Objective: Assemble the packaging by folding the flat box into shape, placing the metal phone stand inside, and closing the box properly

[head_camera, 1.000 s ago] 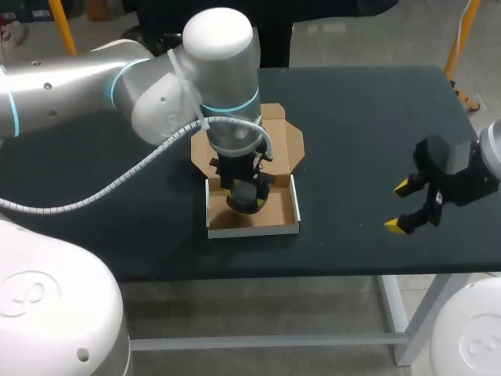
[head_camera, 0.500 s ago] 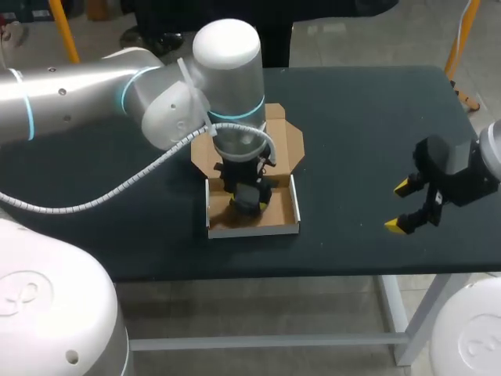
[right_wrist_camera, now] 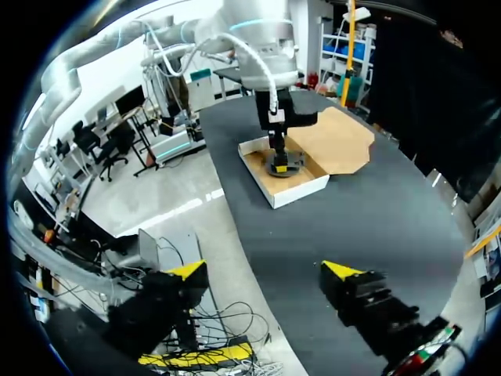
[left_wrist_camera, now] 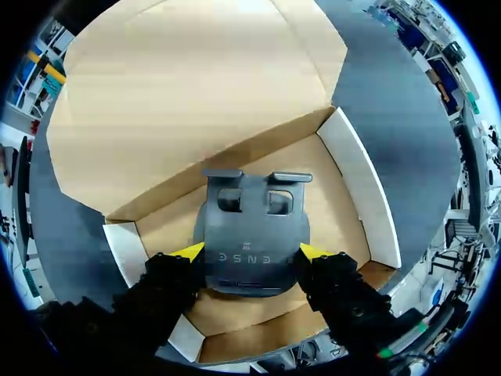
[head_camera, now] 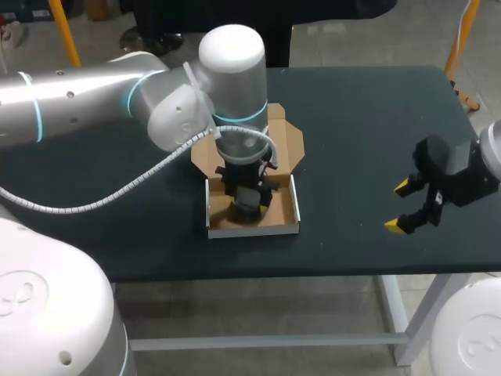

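Left gripper (left_wrist_camera: 252,252) is gripping the stand (left_wrist_camera: 250,227) inside the open box (left_wrist_camera: 362,196).
Its fingers are pressing the stand's two sides, low over the box floor. The box is sitting mid-table (head_camera: 376,133), its lid lying flat toward the far edge. The right gripper (head_camera: 398,207) is hanging open and empty near the right edge.

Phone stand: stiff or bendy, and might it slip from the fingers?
Probably stiff: the phone stand holds a flat plate shape pinched in the left gripper. Its smooth dark edges might slip. Being metal, likely heavy enough to sit steady in the box.
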You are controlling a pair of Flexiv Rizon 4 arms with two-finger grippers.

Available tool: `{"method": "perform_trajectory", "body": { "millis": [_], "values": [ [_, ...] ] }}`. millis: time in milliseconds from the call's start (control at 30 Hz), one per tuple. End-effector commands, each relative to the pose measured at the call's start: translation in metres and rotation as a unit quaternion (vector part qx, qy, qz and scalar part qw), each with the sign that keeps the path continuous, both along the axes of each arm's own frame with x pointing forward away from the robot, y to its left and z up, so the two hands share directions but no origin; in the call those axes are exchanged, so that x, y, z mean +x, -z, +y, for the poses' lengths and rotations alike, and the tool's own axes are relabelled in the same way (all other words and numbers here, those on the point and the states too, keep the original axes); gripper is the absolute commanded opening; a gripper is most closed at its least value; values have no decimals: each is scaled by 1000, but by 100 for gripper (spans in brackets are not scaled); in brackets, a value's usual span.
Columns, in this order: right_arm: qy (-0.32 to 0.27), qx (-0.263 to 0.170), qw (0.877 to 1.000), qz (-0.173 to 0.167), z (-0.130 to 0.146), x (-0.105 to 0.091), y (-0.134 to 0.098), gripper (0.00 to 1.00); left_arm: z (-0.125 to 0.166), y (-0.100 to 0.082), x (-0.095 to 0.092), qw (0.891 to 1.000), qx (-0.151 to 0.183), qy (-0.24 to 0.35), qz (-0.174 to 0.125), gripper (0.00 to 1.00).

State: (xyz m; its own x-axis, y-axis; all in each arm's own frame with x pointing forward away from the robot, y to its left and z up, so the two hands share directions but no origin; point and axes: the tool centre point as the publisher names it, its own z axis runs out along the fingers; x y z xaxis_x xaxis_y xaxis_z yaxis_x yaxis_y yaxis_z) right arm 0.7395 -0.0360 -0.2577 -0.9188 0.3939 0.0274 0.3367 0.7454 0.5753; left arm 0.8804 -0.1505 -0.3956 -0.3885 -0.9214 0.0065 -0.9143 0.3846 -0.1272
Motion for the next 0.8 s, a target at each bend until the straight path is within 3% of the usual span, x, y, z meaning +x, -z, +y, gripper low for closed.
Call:
{"method": "perform_trajectory", "body": {
  "millis": [33, 67, 200, 267, 800],
  "values": [
    [7, -4, 1000, -12, 3, -6, 2, 100, -3, 3, 3, 1000, 5, -4, 0, 0],
    [7, -4, 1000, -12, 3, -6, 2, 100, -3, 3, 4, 1000, 6, -6, 0, 0],
    [7, -4, 1000, -12, 3, -6, 2, 100, -3, 4, 6, 1000, 10, -10, -4, 84],
    [7, -4, 1000, -12, 3, -6, 2, 100, -3, 4, 7, 1000, 9, -11, -5, 100],
    [7, -4, 1000, -12, 3, -6, 2, 100, -1, -9, 3, 999, 12, -44, -6, 100]
  ]
}}
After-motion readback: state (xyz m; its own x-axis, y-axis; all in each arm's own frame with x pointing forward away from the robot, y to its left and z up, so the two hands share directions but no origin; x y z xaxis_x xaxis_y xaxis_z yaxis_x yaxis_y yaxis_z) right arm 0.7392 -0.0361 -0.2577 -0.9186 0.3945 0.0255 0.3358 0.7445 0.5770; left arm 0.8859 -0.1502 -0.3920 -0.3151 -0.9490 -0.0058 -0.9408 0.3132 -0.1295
